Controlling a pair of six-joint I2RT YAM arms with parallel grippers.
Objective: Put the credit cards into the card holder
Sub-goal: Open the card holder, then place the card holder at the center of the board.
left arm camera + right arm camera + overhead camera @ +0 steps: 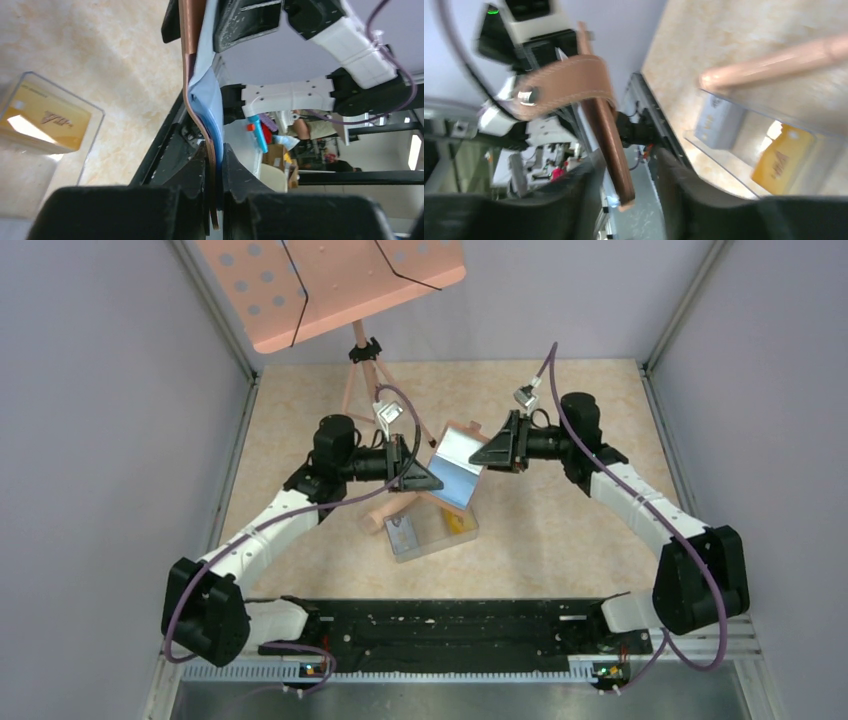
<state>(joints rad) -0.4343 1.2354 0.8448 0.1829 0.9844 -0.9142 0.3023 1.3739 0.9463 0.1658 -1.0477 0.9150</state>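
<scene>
The card holder [455,468], a brown wallet with a pale blue lining, hangs open above the table between both grippers. My left gripper [425,478] is shut on its left flap; the left wrist view shows the jaws [216,170] pinching brown leather and blue lining [202,95]. My right gripper [490,452] is open, its fingers astride the wallet's brown edge [609,135] with a gap on the right side. A grey-blue credit card [403,535] and a yellow-orange credit card [458,523] lie in a clear tray [432,545] below the wallet. They also show in the right wrist view: grey-blue [719,122], yellow [781,160].
A pink tripod stand [360,350] with a perforated pink board [330,280] stands at the back; a thick pink cylinder lies beside the tray. The wallet's snap strap [564,85] sticks out. Grey walls enclose the table; a black rail [450,625] lies at the near edge.
</scene>
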